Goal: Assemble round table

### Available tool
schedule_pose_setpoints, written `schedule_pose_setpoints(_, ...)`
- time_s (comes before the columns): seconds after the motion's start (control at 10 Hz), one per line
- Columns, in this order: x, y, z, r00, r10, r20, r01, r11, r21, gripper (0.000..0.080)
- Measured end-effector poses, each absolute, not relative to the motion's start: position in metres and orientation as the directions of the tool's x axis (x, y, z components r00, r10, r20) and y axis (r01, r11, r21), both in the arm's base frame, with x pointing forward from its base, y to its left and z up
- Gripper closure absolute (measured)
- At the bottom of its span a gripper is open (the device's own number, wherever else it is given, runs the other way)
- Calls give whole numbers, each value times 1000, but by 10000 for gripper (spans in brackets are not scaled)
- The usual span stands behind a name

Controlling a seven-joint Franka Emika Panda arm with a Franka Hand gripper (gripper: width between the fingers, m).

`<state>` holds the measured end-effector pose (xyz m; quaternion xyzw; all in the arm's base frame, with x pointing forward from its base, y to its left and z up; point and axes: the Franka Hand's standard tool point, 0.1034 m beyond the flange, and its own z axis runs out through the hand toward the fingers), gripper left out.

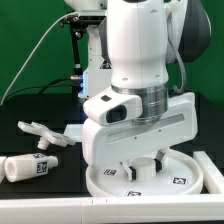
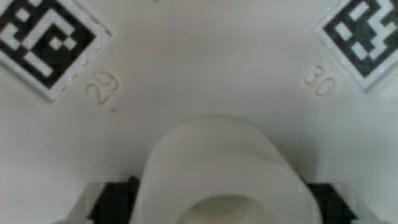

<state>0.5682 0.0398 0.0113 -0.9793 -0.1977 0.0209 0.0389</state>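
The large white round disc [image 1: 197, 181] lies flat at the front of the black table, its tags facing up. My gripper [image 1: 150, 166] reaches straight down into its middle. In the wrist view the disc surface [image 2: 196, 70] fills the frame with tags 29 and 30, and the raised central hub [image 2: 214, 160] stands between my dark fingertips [image 2: 118, 200]. The pads sit on both sides of the hub, and the gripper [image 2: 217, 205] is half open, letting go of it. The short cylindrical leg [image 1: 25, 167] lies on its side at the exterior view's left. The branched foot piece [image 1: 40, 132] lies behind it.
A white raised wall [image 1: 50, 212] runs along the front edge of the table, touching the disc's rim. The arm's big white body [image 1: 140, 60] hides the table's middle and back. A black stand with cables [image 1: 78, 50] rises behind.
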Motion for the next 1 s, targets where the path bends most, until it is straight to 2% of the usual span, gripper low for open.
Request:
schedule_pose_setpoints(0.1, 568, 40, 11, 921, 389, -26, 385, -919, -85, 322)
schedule_pose_setpoints(0.2, 566, 39, 15, 920, 389, -40, 384, -919, -93, 203)
schedule_pose_setpoints(0.3, 564, 34, 34, 921, 386, -62, 378, -920, -107, 161)
schedule_pose_setpoints(0.6, 561, 1, 73, 911, 400, -101, 386, -913, -133, 152)
schedule_pose_setpoints(1.0, 560, 8, 72, 920, 376, -111, 361, -923, -133, 151)
